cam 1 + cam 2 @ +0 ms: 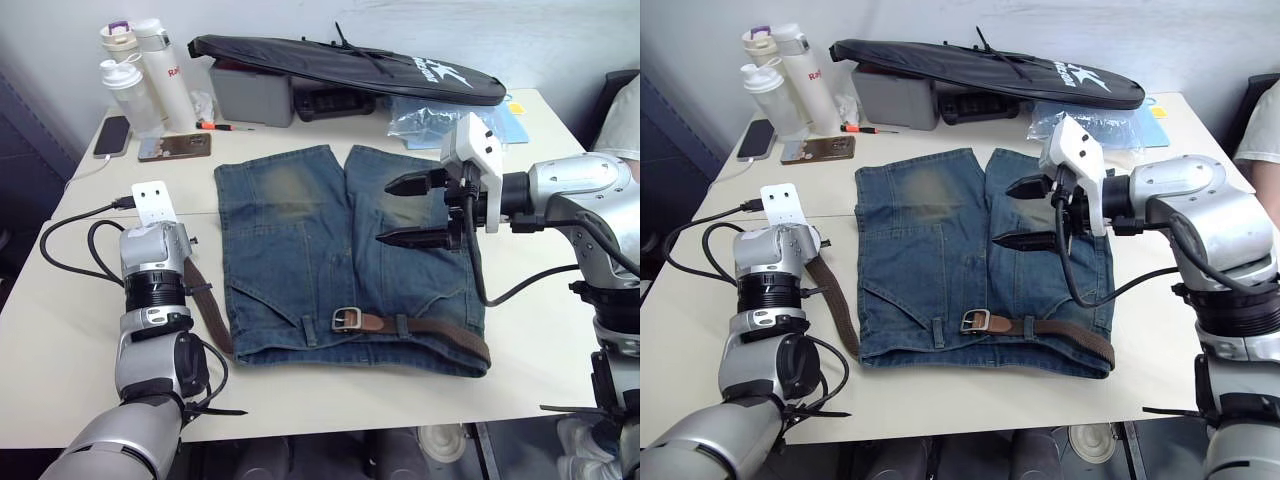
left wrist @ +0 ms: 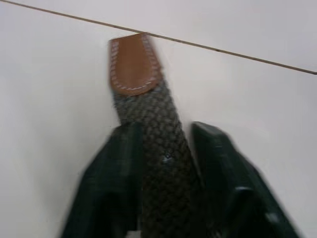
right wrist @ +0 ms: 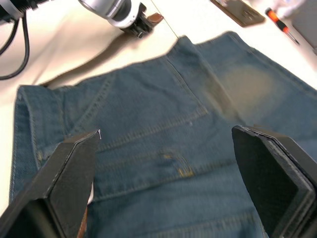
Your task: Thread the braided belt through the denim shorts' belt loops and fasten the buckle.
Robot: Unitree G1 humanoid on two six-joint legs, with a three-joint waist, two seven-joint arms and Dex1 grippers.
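Braided dark brown belt (image 1: 440, 328) with a tan leather tip lies partly along the waistband of the faded blue denim shorts (image 1: 330, 255), which are spread flat on the white table (image 1: 90, 300). Its silver rectangular buckle (image 1: 346, 319) rests on the front of the waistband, and the free end curves off the shorts' left edge toward the left gripper (image 2: 166, 168). That gripper's fingers (image 2: 121, 163) clamp the woven strap just behind the tan tip (image 2: 133, 64), low over the table. To do this step well, keep the strap flat and untwisted, and steer the tip squarely toward the small denim belt loops (image 1: 310, 330). The right gripper (image 1: 415, 210) hovers above the shorts' legs, fingers apart and empty, arm reaching in from the side.
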